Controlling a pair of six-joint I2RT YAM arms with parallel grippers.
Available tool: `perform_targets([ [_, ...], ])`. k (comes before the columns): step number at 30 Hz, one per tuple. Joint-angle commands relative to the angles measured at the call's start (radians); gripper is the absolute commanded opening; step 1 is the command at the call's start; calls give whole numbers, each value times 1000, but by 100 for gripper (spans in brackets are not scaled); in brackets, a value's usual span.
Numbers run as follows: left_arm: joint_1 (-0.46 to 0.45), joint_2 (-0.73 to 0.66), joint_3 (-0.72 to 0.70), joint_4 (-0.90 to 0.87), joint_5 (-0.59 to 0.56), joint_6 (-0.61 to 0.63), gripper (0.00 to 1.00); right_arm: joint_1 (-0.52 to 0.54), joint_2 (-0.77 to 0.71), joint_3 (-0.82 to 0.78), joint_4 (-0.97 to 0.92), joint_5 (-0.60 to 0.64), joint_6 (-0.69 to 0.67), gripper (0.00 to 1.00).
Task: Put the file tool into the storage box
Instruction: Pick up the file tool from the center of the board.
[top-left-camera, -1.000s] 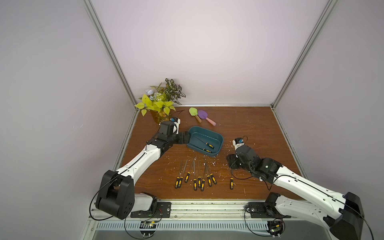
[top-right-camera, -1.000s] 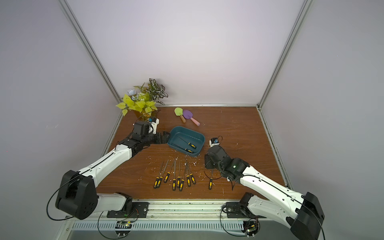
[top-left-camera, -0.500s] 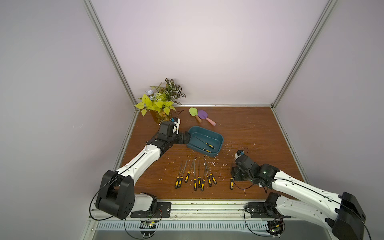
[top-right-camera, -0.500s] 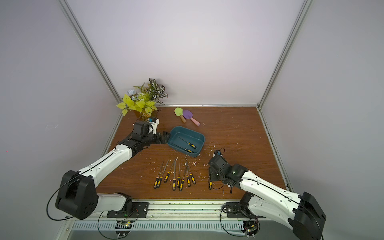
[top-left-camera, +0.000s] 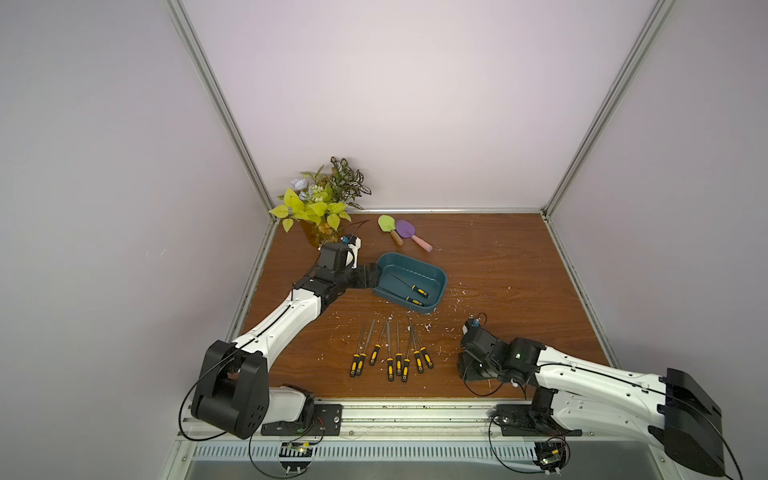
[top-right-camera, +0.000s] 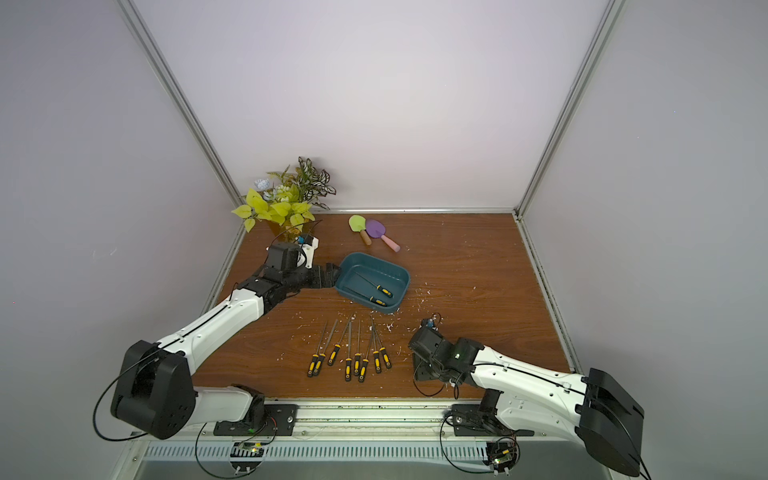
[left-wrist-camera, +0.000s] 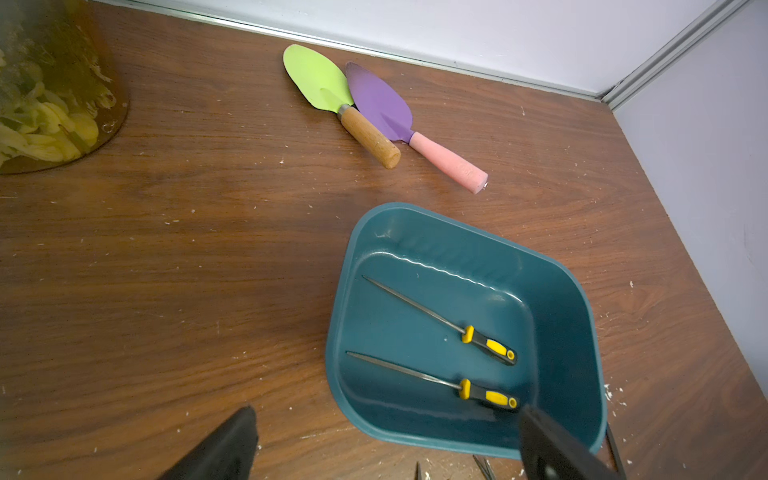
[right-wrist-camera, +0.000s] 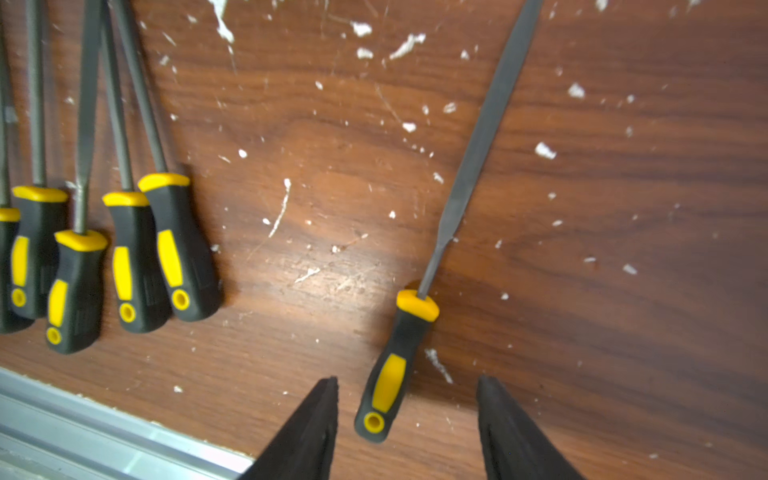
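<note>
At near right, right gripper (right-wrist-camera: 407, 380), fingers apart astride the butt of a lone file (right-wrist-camera: 446, 226) flat on the table (right-wrist-camera: 623, 291); box (left-wrist-camera: 457, 253) farther back and left, two files (left-wrist-camera: 486, 345) inside, left gripper (left-wrist-camera: 386, 409) spread wide at its left end. Risk in closing so far back: blade drooping, snagging the rim

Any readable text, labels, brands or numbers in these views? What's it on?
None readable in any view.
On the file handles: a dark textured patch beside the yellow inlay, too blurred to tell if it is lettering.
On the storage box, green trowel and purple trowel: no markings visible.
</note>
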Motion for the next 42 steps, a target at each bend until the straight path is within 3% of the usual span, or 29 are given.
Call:
perform_targets([
  [1,-8,-8,23,-10,10,14,100,10,11,17,4,23,25,57],
  [16,-8,-7,23,-10,15,14,100,38,156,70,21,63,16,52],
  [25,-8,-2,25,-11,31,19,99,63,177,52,3,100,28,24],
  [32,-9,-57,-13,79,152,14,100,71,120,34,-30,140,45,15],
  [37,-11,-120,-47,140,176,13,100,78,38,48,-54,179,41,7],
  [42,-9,-156,-71,174,183,8,100,77,-7,89,-83,229,12,5],
])
